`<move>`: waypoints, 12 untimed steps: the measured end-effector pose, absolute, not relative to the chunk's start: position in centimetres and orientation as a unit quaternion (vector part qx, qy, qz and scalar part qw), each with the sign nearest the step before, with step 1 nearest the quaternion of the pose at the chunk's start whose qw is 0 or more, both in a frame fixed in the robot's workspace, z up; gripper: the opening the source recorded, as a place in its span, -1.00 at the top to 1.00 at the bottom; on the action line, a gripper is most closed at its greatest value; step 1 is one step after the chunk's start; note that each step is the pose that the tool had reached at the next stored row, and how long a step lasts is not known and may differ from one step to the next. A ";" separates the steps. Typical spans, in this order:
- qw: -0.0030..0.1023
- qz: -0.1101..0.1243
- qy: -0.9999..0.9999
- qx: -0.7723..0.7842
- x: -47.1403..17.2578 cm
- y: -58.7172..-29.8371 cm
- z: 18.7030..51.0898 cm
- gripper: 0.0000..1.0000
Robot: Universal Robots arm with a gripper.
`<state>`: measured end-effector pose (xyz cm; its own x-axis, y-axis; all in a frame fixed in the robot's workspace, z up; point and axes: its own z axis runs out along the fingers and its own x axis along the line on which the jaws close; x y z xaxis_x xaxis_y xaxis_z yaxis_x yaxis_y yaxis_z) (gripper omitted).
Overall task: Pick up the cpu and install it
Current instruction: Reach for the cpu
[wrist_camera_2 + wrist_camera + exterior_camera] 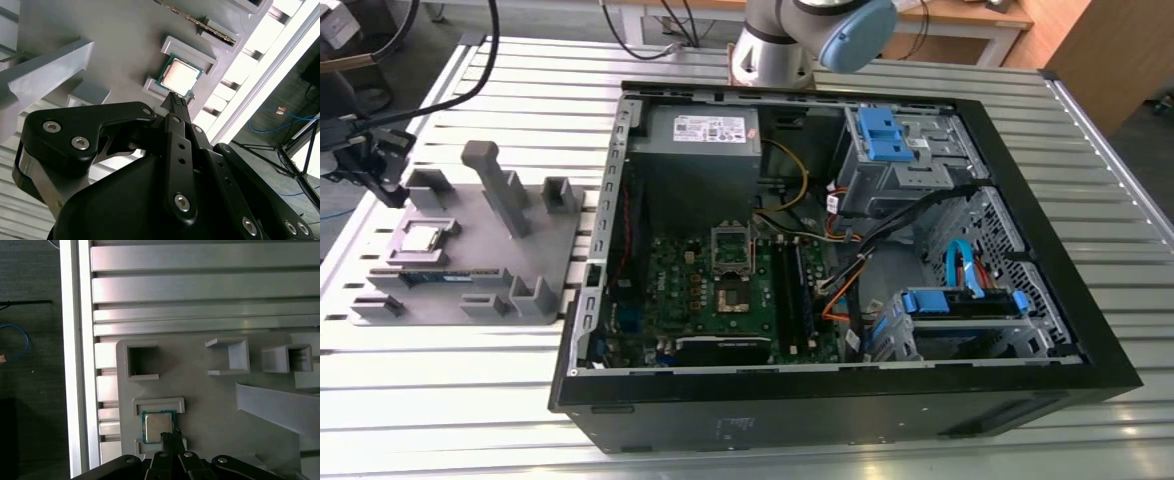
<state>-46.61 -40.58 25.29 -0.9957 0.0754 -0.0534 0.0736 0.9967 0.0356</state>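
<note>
The cpu point(424, 238) is a small square chip with a silvery top. It lies flat in a shallow pocket of the grey fixture plate point(480, 255), at the exterior view's left beside the open computer case. Both wrist views show the cpu point(179, 76) point(157, 426) framed by low grey walls. My gripper point(175, 100) point(170, 436) hangs just above the chip's near edge, its black fingers drawn together to a point with nothing between them. In the exterior view the gripper point(387, 185) sits over the plate's far left corner. The motherboard's socket point(731, 297) lies open inside the case.
Tall grey posts point(500, 185) and small box-shaped holders point(230, 357) stand on the fixture plate. A blue memory stick point(434, 277) lies in a slot near the cpu. The case point(854, 400) holds cables, blue drive bays and a power supply. The slatted metal table's edge point(77, 365) runs close by.
</note>
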 end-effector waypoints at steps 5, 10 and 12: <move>0.027 0.017 0.999 0.037 -46.6 -40.6 25.3 0.79; 0.007 0.016 0.999 0.038 -46.6 -40.6 25.1 0.79; 0.005 0.016 0.999 0.038 -46.6 -40.6 25.1 0.79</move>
<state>-46.62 -40.57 25.09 -0.9971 0.0756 -0.0094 0.0753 0.9966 0.0322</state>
